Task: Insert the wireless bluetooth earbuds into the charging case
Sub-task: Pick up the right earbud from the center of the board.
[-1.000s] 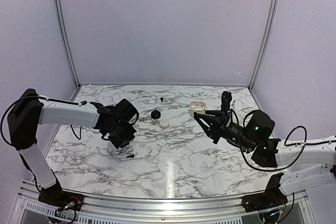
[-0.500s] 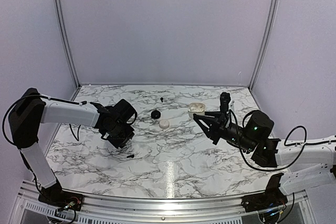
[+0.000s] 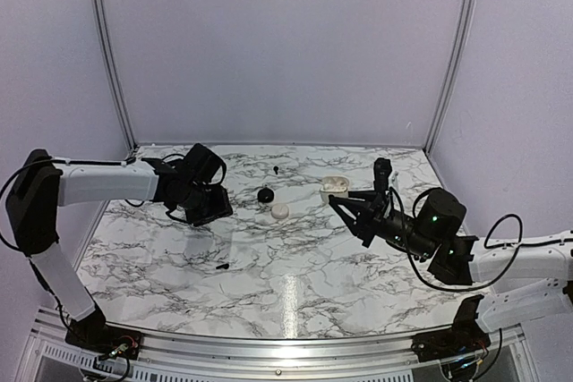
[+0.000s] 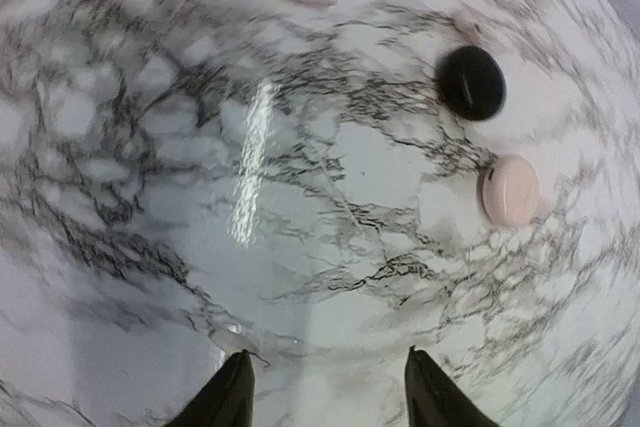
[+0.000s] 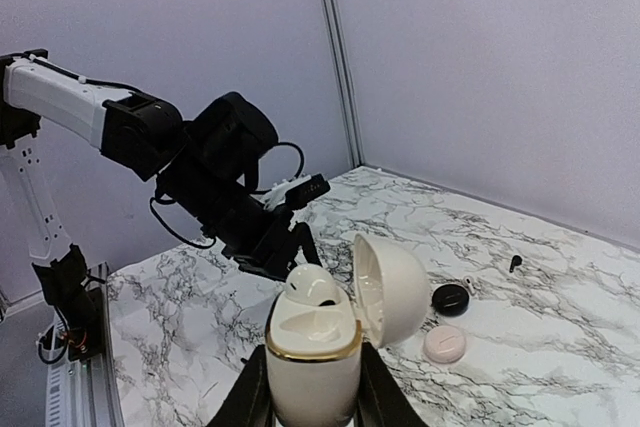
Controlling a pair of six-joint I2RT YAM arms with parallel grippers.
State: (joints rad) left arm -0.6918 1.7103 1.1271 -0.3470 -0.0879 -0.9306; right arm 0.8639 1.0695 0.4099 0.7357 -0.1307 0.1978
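Observation:
My right gripper (image 5: 312, 392) is shut on the cream-white charging case (image 5: 312, 367), which it holds upright above the table with the lid swung open to the right. One cream-white earbud (image 5: 318, 287) sits in the case's far socket; the near socket shows bare. From above, the case (image 3: 336, 184) hangs at the right gripper (image 3: 342, 198). A small white bud-like piece (image 5: 468, 285) lies beside the black puck. My left gripper (image 4: 328, 352) is open over bare marble, nothing between its fingers, and is left of the puck in the top view (image 3: 213, 210).
A black round puck (image 3: 265, 194) and a pale pink-white disc (image 3: 280, 211) lie mid-table. One tiny black stub (image 3: 276, 169) lies toward the back, another (image 3: 222, 267) toward the front left. Metal frame posts and purple walls close off the marble table (image 3: 295, 292).
My left gripper has opened and drawn back, away from the front black stub. The right gripper with the case has barely moved.

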